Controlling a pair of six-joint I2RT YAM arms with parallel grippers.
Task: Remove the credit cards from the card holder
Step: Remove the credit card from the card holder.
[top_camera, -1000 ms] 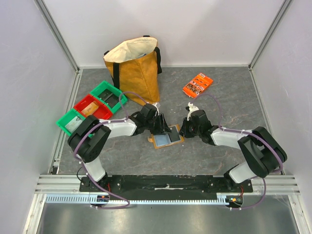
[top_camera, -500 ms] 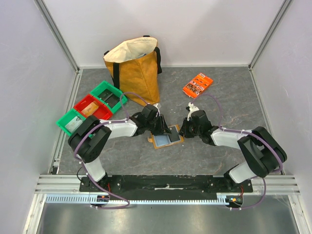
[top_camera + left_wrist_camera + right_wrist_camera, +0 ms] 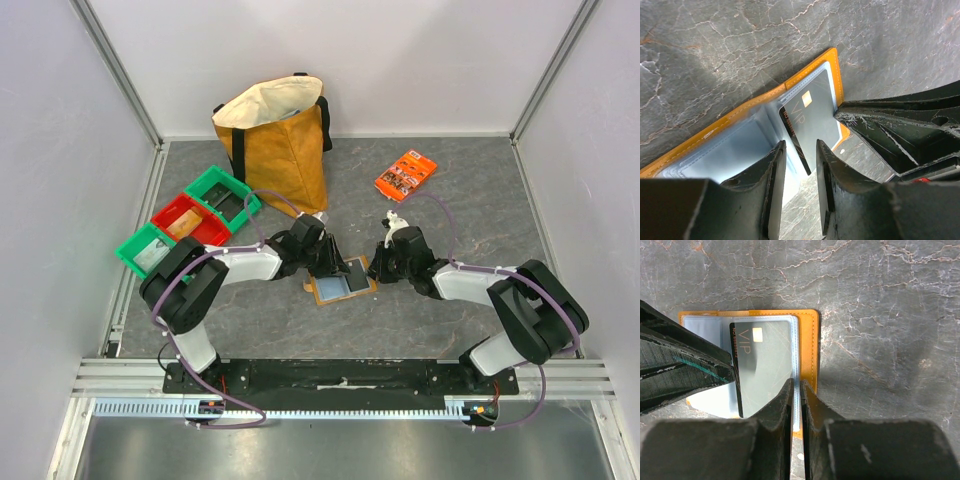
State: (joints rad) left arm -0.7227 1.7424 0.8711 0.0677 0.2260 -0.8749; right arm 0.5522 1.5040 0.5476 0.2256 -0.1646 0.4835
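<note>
The tan-brown card holder (image 3: 343,283) lies open on the grey table between my two grippers. A dark card marked VIP (image 3: 812,112) sits in its pale blue-grey right pocket and sticks partly out; it also shows in the right wrist view (image 3: 762,360). My left gripper (image 3: 800,147) is open just above the holder (image 3: 836,67), with the card's near corner between its fingertips. My right gripper (image 3: 796,385) is shut on the holder's pale pocket edge (image 3: 796,340) beside the orange rim (image 3: 812,340). In the top view the left gripper (image 3: 330,264) and the right gripper (image 3: 377,268) flank the holder. No white card shows.
A mustard tote bag (image 3: 275,140) stands at the back, left of centre. A bright orange printed packet (image 3: 405,173) lies at the back right. Green and red bins (image 3: 190,220) sit on the left. Pale walls enclose the table.
</note>
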